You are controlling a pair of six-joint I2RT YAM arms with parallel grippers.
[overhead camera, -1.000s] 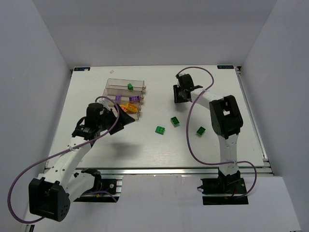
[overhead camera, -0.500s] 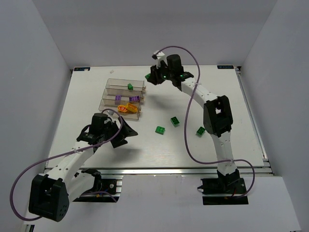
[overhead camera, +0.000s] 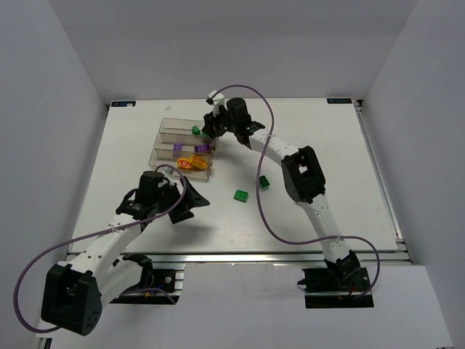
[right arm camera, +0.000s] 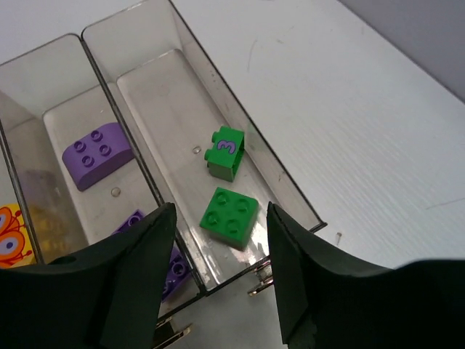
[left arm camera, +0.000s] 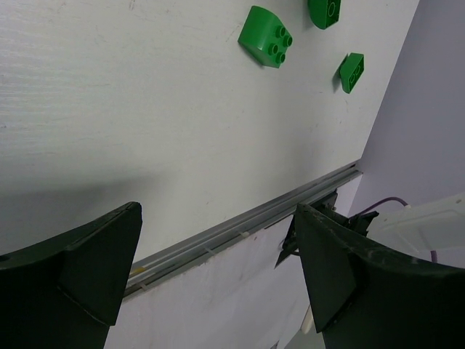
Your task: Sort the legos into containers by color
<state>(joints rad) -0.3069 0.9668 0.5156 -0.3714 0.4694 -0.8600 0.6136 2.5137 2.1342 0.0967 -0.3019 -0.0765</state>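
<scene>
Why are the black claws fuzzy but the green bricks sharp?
Right wrist view: the right fingers are very close, so they blur, while the green legos in the container look crisp. Left wrist view: left fingers soft-edged too, with a shadow on the table.

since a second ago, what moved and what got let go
The right gripper swung left to the far bin and released a green brick into it, beside another green brick. The left gripper drew back toward the near edge, open. The loose green bricks stayed put.
</scene>
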